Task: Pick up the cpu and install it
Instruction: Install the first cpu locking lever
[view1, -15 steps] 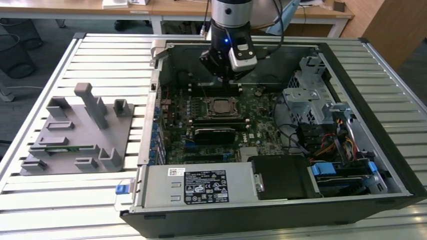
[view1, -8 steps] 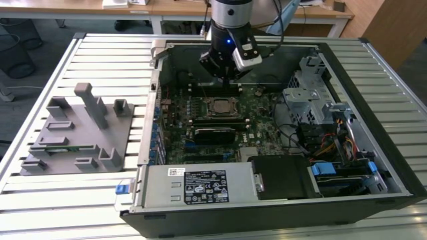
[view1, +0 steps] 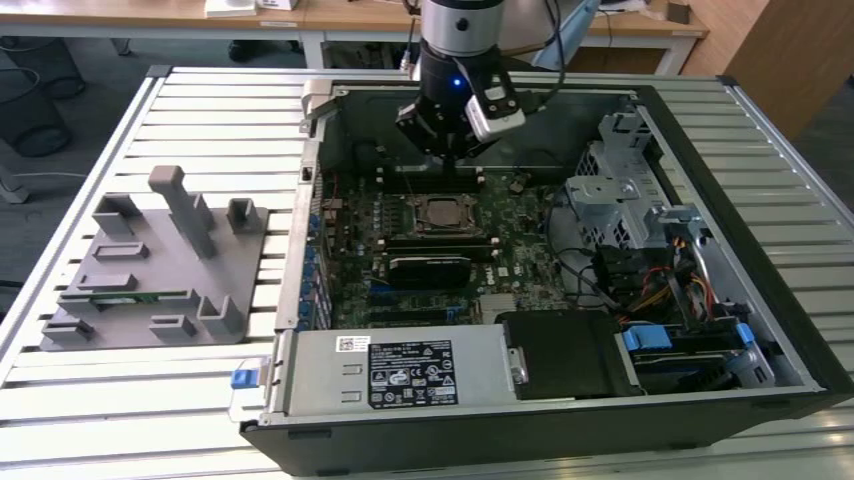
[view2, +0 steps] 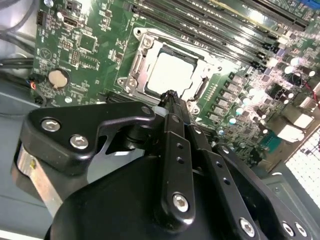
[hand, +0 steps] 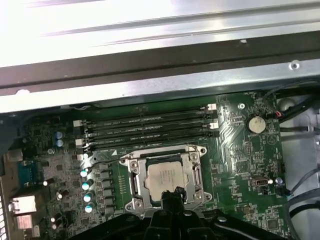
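The cpu (view1: 438, 212) lies flat in the black-framed metal socket (view1: 439, 196) on the green motherboard inside the open computer case. Its silvery top shows in both wrist views (view2: 172, 74) (hand: 166, 176), seated inside the socket frame (hand: 134, 181). My gripper (view1: 449, 152) hangs above the board, just toward the case's back wall from the socket. Its black fingers (view2: 176, 131) meet at the tips with nothing between them, and the tips (hand: 172, 194) hover over the socket's near edge, apart from the chip.
A grey fixture (view1: 154, 265) holding a green memory stick (view1: 127, 296) stands on the slatted table at the exterior view's left. Inside the case are empty memory slots (hand: 150, 127), a power supply (view1: 400, 372), a drive cage (view1: 627, 195) and cables (view1: 654, 290).
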